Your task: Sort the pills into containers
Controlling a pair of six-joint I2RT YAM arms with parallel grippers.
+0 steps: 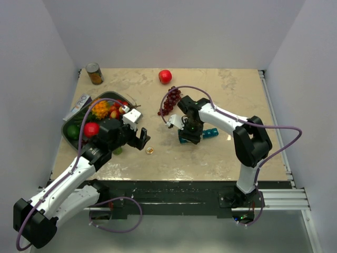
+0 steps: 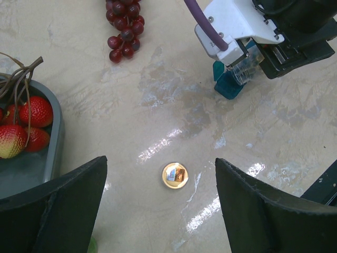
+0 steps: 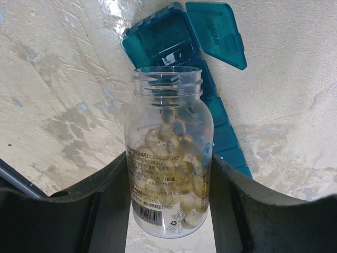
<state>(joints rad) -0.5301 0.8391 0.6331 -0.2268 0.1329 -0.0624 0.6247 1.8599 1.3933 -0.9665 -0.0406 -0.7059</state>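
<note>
On the table point(image 1: 237, 153), the fruit tray point(image 2: 57, 137) sits well left of the organiser point(image 3: 224, 132), a narrow teal row of square lidded cells with one end lid flipped open. Right jaws clamp a clear uncapped bottle point(image 3: 168, 158) of yellowish pills point(image 3: 176, 184), its mouth toward that open cell. Left jaws gape empty above a gold cap point(image 2: 175, 175) left of the organiser.

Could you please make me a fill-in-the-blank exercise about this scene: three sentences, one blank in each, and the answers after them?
1. The right gripper holds a bottle with its mouth toward the organiser's one ___ compartment.
2. The left gripper hovers over a gold disc, holding ___.
3. The strawberries lie in the tray; the grapes lie on the ___.
Answers: open; nothing; table.
</note>
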